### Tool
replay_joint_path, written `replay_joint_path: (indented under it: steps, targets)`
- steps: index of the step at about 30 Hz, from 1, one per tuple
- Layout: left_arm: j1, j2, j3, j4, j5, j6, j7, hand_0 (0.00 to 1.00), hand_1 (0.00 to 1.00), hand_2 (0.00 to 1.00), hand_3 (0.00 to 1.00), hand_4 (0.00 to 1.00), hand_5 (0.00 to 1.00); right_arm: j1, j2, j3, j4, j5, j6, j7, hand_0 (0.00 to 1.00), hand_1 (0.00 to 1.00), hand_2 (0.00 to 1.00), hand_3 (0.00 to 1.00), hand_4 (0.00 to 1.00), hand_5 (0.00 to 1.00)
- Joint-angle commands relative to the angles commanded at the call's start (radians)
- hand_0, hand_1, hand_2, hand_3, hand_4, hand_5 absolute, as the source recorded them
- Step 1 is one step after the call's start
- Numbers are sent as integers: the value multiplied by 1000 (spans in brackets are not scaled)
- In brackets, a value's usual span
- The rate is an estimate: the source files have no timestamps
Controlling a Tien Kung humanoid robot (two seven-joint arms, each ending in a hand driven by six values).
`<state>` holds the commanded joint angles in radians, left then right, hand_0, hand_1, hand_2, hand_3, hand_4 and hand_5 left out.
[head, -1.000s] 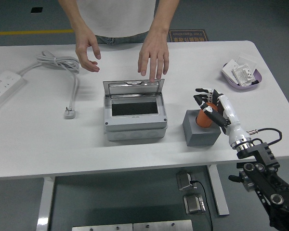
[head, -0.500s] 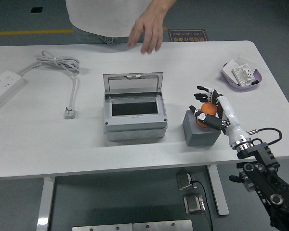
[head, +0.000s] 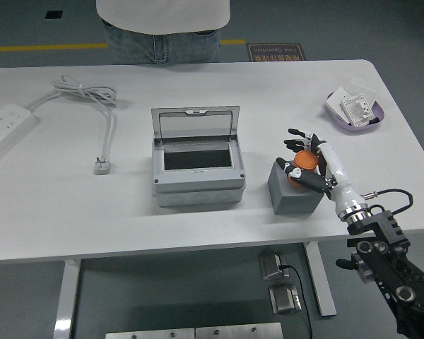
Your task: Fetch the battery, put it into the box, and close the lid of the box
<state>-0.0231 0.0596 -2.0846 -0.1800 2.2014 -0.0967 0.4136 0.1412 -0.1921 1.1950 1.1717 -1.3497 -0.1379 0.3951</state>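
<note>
A white power strip lies at the table's far left edge, its cable coiled to the right and ending in a plug nearer in. At the far right sits a purple tray holding white items. A person stands beyond the far edge

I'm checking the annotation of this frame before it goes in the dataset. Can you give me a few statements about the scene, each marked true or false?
1. The grey box has its lid raised. True.
2. The right hand grasps the orange battery over the grey block. True.
3. The battery lies inside the box. False: it is in the hand, right of the box.
4. The purple tray sits at the table's left end. False: it is at the far right; the power strip is on the left.
5. A person's hands touch the lid. False: no person's hands are visible.
</note>
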Motion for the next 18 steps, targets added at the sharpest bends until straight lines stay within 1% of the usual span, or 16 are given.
replay_joint_path:
  steps: [18]
  targets:
    - [0, -3, -1, 0, 3, -2, -2, 538, 585, 616, 687, 714, 301, -1, 0, 0, -12, 4, -2, -2, 752, 731, 705, 806, 824, 228]
